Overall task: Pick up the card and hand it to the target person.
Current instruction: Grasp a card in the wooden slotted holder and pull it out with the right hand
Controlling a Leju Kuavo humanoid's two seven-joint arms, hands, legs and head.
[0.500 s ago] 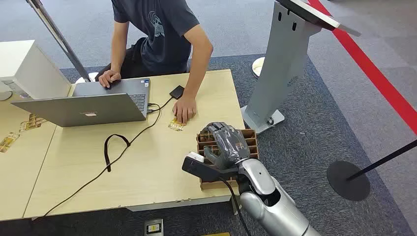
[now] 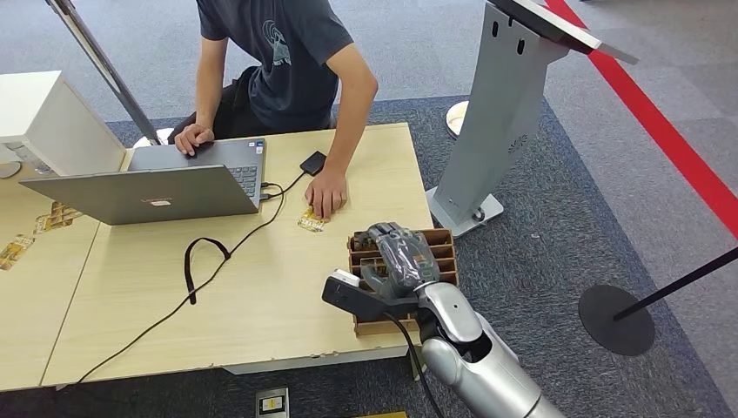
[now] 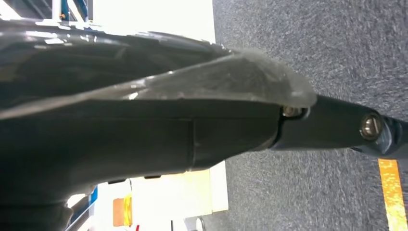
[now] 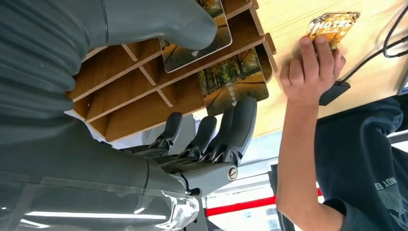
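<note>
Two cards [image 4: 230,79] with autumn-tree pictures stand in the slots of a wooden rack [image 2: 441,248] at the table's [image 2: 261,296] near right corner, and the right hand [image 2: 399,254] hovers directly over that rack. In the right wrist view the thumb [image 4: 163,21] lies across the face of the other card [image 4: 192,41], while the darker fingers [image 4: 239,126] are stretched out, apart from the thumb and close together, on the far side of the rack. Nothing is pinched between them; the hand holds no card. Small white writing runs down the card at the rack's edge, too small to read.

Across the table a person's hand [image 2: 327,193] presses flat on a third card [image 2: 311,220] lying on the tabletop. In the right wrist view that card [image 4: 333,26] reads "HOTEL" in bold letters over an orange leafy print. The person's other hand [image 2: 193,138] rests on a grey laptop [image 2: 165,187], and a black cable [image 2: 204,261] loops over the wood from it. A small black device [image 2: 312,162] lies near the person's forearm. The dark shirt carries pale lettering on the chest, only partly legible.

The left hand [image 3: 337,130] hangs above grey carpet; whether its fingers are spread or curled cannot be told.
</note>
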